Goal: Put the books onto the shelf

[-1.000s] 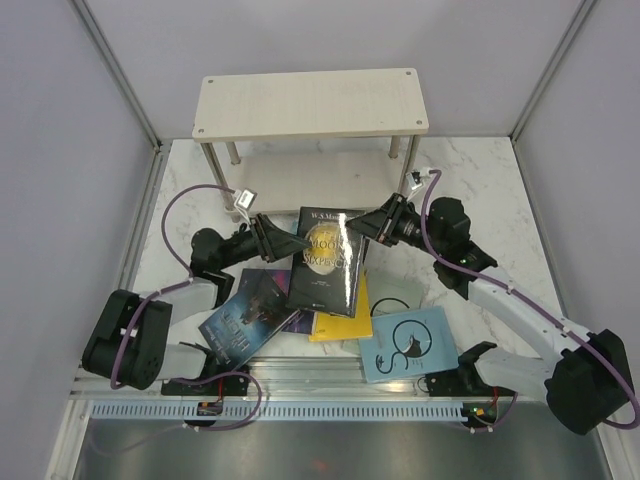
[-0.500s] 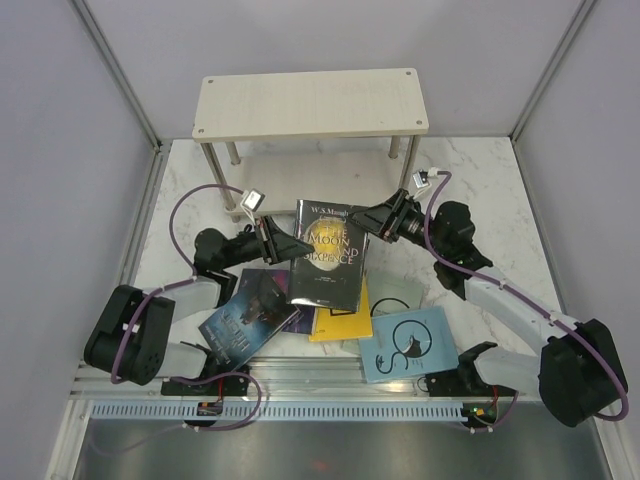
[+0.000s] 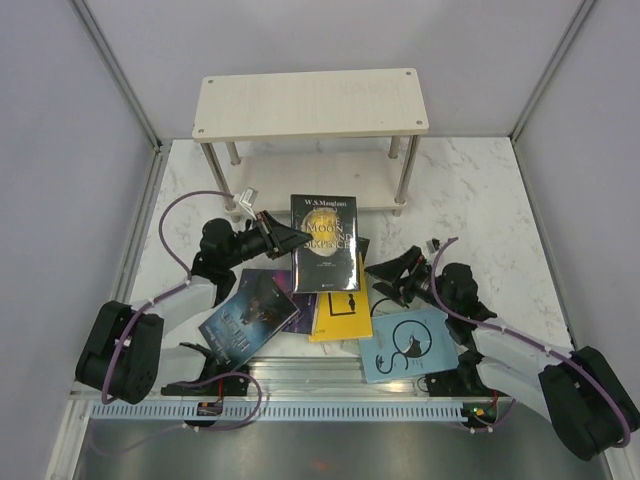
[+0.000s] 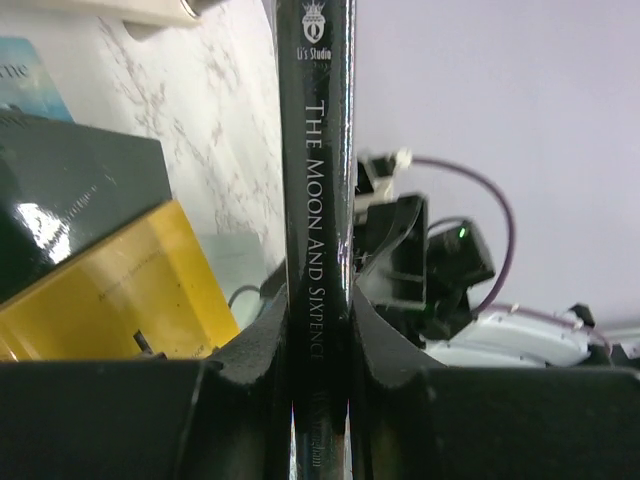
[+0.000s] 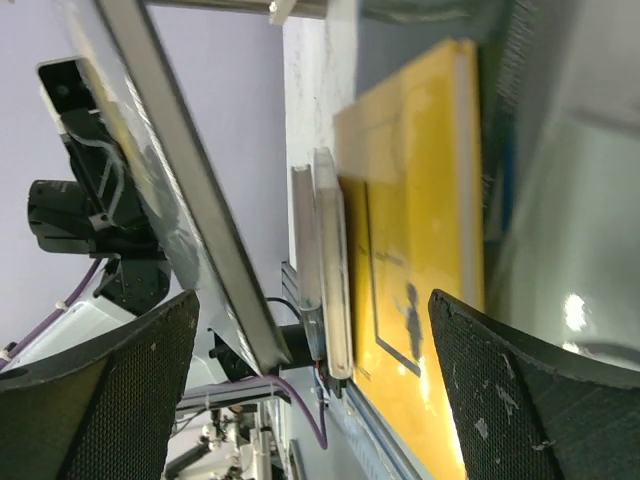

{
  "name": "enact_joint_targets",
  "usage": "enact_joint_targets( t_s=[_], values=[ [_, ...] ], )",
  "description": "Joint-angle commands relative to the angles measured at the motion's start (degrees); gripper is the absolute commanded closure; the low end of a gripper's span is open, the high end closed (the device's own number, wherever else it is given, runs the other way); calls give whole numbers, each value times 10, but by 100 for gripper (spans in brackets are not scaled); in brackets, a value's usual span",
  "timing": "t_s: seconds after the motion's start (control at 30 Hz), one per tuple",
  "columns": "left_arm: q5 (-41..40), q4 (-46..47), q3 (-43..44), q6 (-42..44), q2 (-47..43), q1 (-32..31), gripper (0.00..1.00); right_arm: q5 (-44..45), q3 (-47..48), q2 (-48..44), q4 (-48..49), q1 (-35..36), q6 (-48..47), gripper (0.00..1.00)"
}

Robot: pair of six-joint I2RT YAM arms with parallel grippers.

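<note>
Left hand (image 3: 283,238) is clamped on the spine of the dark book (image 3: 325,240). Its jaws are nearly together, with only the thin paperback between them. The wrist view confirms it: both fingers (image 4: 262,350) press either side of that spine.

The book looks lifted off the bench (image 3: 470,190), cover tilted up toward the overhead camera. It sits just in front of the shelf (image 3: 310,102), with its far edge near the lower board.

Right hand (image 3: 392,272) is spread wide and holds nothing. It sits further out from the shelf, beside the yellow book (image 3: 342,312). The dark blue book (image 3: 245,315) and the pale blue book (image 3: 408,345) lie flat, well in front of the shelf, waiting their turn.

So the step in hand reads as passing this book to the right hand. A spine-only grip on a floppy paperback will probably let the free edge droop, so go slowly and keep the wrist steady. Once the right hand has it, lead with the far edge, aim for the gap between the metal legs, and keep the cover clear of the upper board. Loosen the grip only once a board is taking the weight.
</note>
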Motion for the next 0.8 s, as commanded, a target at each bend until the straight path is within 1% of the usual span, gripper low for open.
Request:
enact_joint_targets(
  t_s=[0.0,0.13,0.17,0.2,0.3,0.4,0.5,0.53,0.63,0.67,0.7,0.77],
  values=[
    [-55,13,48,8,-23,0,98,25,-60,-45,112,-1,72,2],
    [-62,48,50,-28,13,0,98,36,-70,-101,89,6,77,2],
    [-60,60,47,-36,23,-2,98,37,-67,-106,85,7,78,2],
    [-61,91,45,-46,30,-2,98,41,-66,-110,85,8,81,2],
    [-66,140,34,-75,59,-8,98,48,-61,-115,105,10,87,2],
    [-71,174,28,-98,92,-17,98,51,-51,-94,127,17,87,2],
    [-70,236,29,-133,139,-26,98,57,-49,-53,165,30,90,2],
    [-70,285,29,-160,152,-28,98,61,-50,-30,176,33,92,2],
    [-69,358,28,-210,209,-29,98,70,-57,3,210,46,100,3],
    [-70,398,28,-220,220,-29,98,75,-58,8,214,49,102,3],
    [-68,411,28,-228,241,-31,98,77,-58,13,219,52,102,4],
    [-66,419,29,-236,253,-33,98,83,-54,16,221,55,102,5]
  ],
)
